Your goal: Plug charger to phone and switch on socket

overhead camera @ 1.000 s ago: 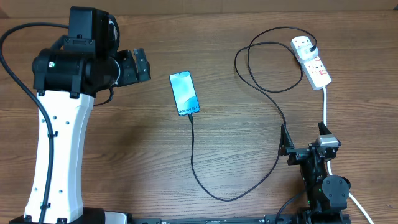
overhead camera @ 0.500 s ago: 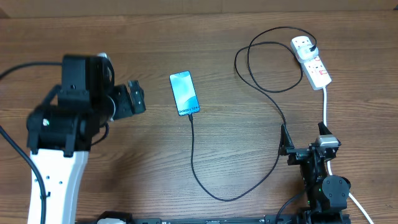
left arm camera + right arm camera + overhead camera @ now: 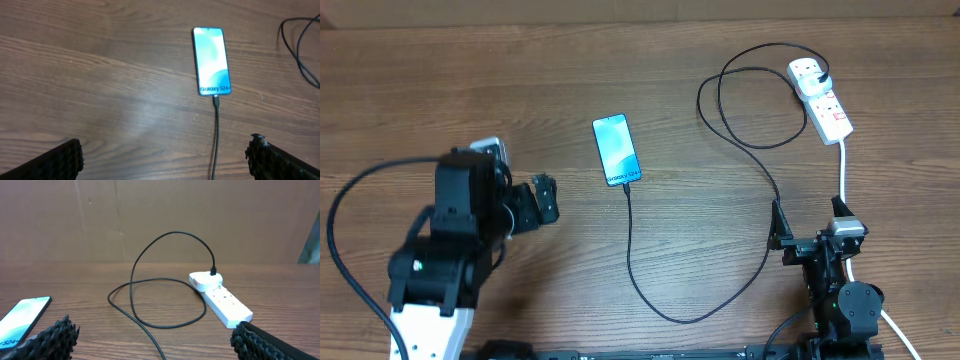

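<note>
The phone (image 3: 617, 150) lies flat at the table's middle, its light blue screen up; it also shows in the left wrist view (image 3: 212, 61) and the right wrist view (image 3: 22, 317). The black charger cable (image 3: 630, 250) has its tip at the phone's near end (image 3: 216, 100), loops across the table and ends in a white adapter (image 3: 807, 72) on the white socket strip (image 3: 830, 110), also in the right wrist view (image 3: 222, 302). My left gripper (image 3: 542, 200) is open and empty, left of and nearer than the phone (image 3: 165, 165). My right gripper (image 3: 808, 228) is open and empty near the front right (image 3: 155, 345).
The strip's thick white cord (image 3: 843, 170) runs toward the front right, past my right arm. A brown cardboard wall (image 3: 160, 215) stands behind the table. The cable's big loop (image 3: 740, 110) lies between the phone and the strip.
My left arm has drawn back toward the table's front, its gripper moving away from the phone's left side. The phone, cable, strip and right arm have not moved.
</note>
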Robot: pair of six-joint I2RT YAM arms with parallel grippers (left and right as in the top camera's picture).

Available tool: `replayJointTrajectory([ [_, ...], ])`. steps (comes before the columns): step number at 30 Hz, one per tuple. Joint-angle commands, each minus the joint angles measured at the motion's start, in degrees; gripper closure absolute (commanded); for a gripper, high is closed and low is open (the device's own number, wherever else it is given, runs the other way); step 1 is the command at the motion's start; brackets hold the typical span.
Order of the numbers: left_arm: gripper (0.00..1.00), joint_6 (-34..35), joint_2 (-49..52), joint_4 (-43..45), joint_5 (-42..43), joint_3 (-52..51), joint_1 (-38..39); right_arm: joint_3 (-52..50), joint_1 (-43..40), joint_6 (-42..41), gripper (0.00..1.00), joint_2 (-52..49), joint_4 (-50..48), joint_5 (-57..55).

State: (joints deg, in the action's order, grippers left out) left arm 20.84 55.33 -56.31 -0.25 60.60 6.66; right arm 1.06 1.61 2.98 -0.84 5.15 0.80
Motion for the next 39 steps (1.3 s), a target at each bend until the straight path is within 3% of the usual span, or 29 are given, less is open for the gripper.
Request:
replayJointTrajectory([
  [1,0.0,0.6,-4.1,3.2,0.5,-4.8,-0.3,-0.6,0.3,0.1,0.0,0.7,-0.3,-0.5],
  [20,0.0,0.6,-31.3,32.0,2.7,-34.8,-0.3,-0.6,0.3,0.0,0.0,0.7,-0.3,-0.5],
  [33,0.0,-0.8,-51.3,35.8,2.9,-45.6,-3.2,-0.6,0.3,0.1,0.0,0.7,-0.3,-0.5],
  [39,0.0,-3.1,-54.2,37.2,2.8,-49.0,-3.3,-0.6,0.3,0.1,0.0,0.7,-0.3,-0.5],
])
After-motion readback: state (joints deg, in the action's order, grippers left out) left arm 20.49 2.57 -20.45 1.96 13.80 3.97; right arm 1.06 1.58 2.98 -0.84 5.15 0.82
